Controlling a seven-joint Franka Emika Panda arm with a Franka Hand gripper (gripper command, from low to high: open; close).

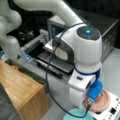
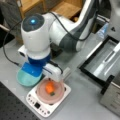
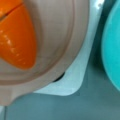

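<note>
One orange piece of food (image 2: 50, 88) is seen resting in the pink pan (image 2: 60, 96) on the white hot plate | gripper (image 2: 58, 74) is poised just above the pan's rim, its jaws' state cannot be told | teal bowl (image 2: 23, 80) is set beside on the table (image 2: 82, 100) | nothing is shown lifted yet.

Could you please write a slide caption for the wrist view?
Wrist close-up: an orange carrot lies in a pink pan on a white hot plate, beside a teal bowl.

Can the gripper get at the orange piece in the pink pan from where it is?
Probably yes: the gripper sits low at the pink pan rim, and the orange piece lies uncovered.
</note>
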